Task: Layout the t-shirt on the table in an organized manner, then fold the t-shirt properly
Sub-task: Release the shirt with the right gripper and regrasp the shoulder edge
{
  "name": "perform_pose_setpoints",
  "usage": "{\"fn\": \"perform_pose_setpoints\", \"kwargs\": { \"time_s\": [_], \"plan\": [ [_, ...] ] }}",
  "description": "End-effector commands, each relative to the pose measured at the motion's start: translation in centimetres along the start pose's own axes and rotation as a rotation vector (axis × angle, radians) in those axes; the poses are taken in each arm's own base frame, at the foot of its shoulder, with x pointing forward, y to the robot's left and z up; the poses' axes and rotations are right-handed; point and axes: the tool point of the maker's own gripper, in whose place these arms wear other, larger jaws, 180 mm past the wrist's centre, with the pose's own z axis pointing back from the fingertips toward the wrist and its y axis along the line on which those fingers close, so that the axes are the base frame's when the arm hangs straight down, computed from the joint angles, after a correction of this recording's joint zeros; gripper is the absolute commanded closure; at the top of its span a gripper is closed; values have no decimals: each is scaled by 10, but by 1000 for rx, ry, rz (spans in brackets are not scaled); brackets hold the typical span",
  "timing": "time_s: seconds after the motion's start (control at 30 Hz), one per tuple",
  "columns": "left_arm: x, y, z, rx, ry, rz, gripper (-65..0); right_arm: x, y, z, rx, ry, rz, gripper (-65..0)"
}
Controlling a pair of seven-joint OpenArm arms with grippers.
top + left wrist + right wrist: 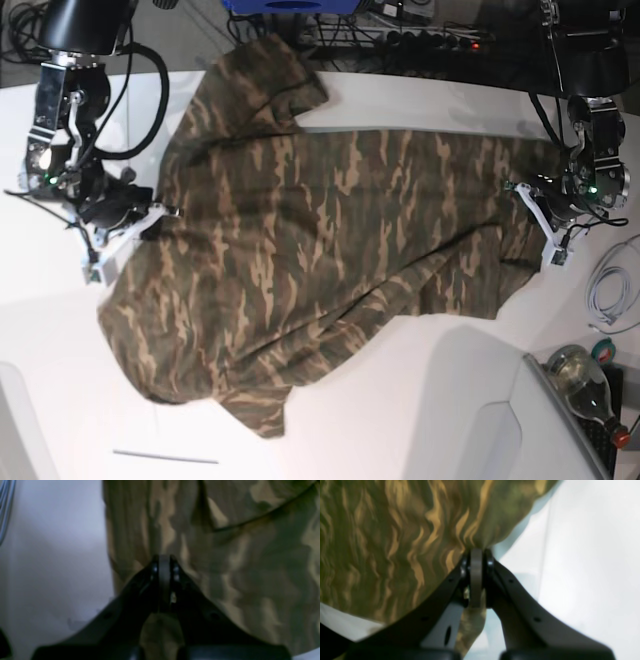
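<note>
Soft camouflage cloth in olive, brown and tan fills the nearest views: the t-shirt (320,260) lies spread sideways across the smooth white table (420,400), mostly flat but rumpled, one sleeve near the front edge and the other toward the back. In the right wrist view the right gripper (476,555), black with a grey pad, is clenched on a pinch of the shirt's edge, a tab of fabric poking back between its jaws. In the left wrist view the left gripper (163,560) is likewise clenched on cloth, a fold crossing the fabric just beyond it. In the base view the two arms hold opposite ends of the shirt, well apart. The step in hand looks like spreading; doing it well likely means drawing both ends apart evenly, low over the table, so wrinkles pull out without dragging the shirt off centre. Farther off, a coiled white cable (610,295) and a glass bottle (582,378) sit beside the table's corner, and cables and a power strip (420,38) crowd the back, near the far sleeve.
</note>
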Motion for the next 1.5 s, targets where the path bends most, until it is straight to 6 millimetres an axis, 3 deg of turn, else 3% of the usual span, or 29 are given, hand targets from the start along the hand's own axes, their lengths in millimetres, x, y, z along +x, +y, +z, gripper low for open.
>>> {"fn": "perform_pose_setpoints", "kwargs": {
  "time_s": [0.0,0.13,0.23,0.33,0.43,0.5,0.53,0.6,0.7,0.77,0.83,0.9,0.97,1.07,1.1,1.13,1.2,1.3,1.4,1.47],
  "plan": [
    [15,11,5,23,-41,-3,0,20,13,6,20,-56,21,-8],
    [14,11,5,23,-39,-3,0,26,86,-2,122,-58,153,-8],
    [14,12,5,25,-37,-4,0,20,122,-32,126,-6,211,-8],
    [16,13,6,28,-42,-8,0,6,132,-66,89,66,257,-12],
    [6,12,6,26,-24,-11,0,1,136,-85,59,114,260,-24],
    [4,11,7,26,-22,-15,0,-1,139,-86,59,144,265,-83],
    [6,11,8,27,-27,-19,0,2,144,-81,69,142,271,-141],
    [5,11,12,32,-33,-26,0,18,161,-56,115,79,278,-270],
    [5,21,21,53,-40,-58,0,49,134,-10,101,-91,215,-393],
    [4,22,25,58,-44,-74,0,62,91,8,32,-151,93,-420],
    [2,18,29,56,-49,-92,0,62,37,4,-62,-142,-36,-411],
    [1,13,35,55,-57,-116,0,48,11,-9,-92,-91,-81,-393],
    [-5,3,42,44,-61,-143,0,50,10,-21,-52,-90,-22,-311],
    [-18,-3,44,33,-41,-153,0,53,17,-35,-10,-78,20,-47],
    [-25,-3,42,30,-22,-145,0,49,15,-42,-11,-52,8,0],
    [-32,-1,39,29,-3,-133,0,45,13,-49,-12,-27,-4,0],
    [-48,3,34,25,36,-113,0,41,8,-55,-14,-3,-29,-101],
    [-50,4,33,26,41,-112,0,44,-3,-42,-28,-54,-71,-264],
    [-52,4,33,25,46,-109,0,49,1,-35,-21,-96,-95,-428],
    [-50,6,34,31,40,-106,0,47,0,-43,-18,-73,-109,-482]
  ]
}}
